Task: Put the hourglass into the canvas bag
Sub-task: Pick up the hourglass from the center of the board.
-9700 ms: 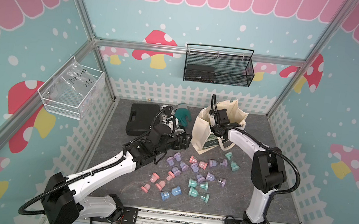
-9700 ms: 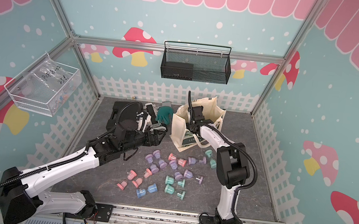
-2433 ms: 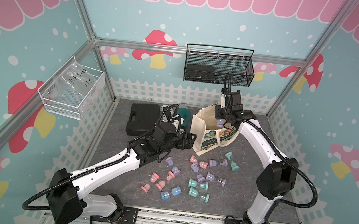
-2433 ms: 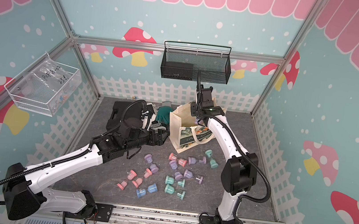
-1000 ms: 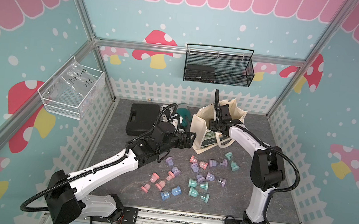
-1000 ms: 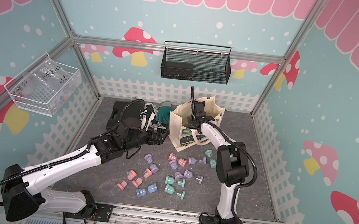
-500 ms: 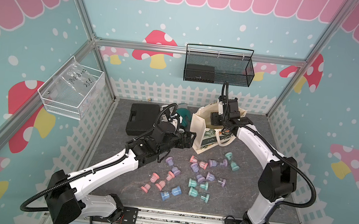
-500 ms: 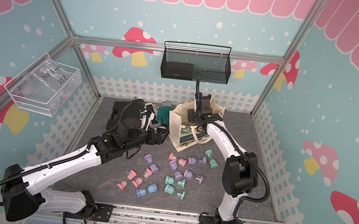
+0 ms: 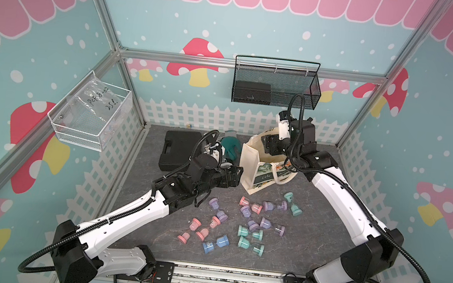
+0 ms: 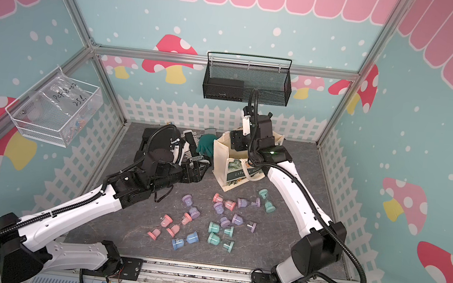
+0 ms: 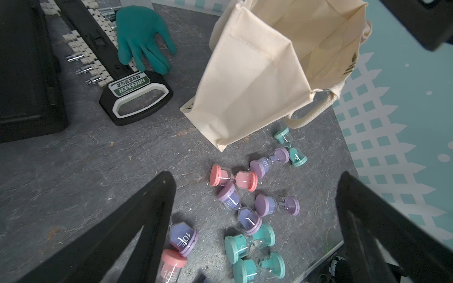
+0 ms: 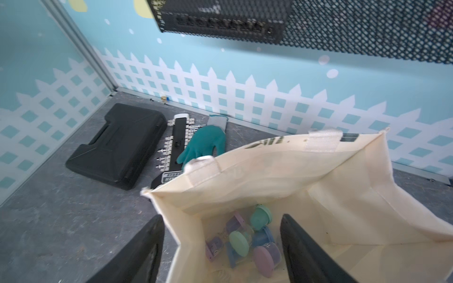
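Hangs right gripper above open mouth of canvas bag, jaws spread, nothing held. Shows bagged hourglasses piled at bag bottom: teal, lilac, blue caps. Stands bag toward back of grey table in both top views, print side facing loose hourglasses scattered just in front. Sits left gripper raised, just beside bag, fingers wide apart, empty. Leaves teal glove, socket rail and black case behind it.
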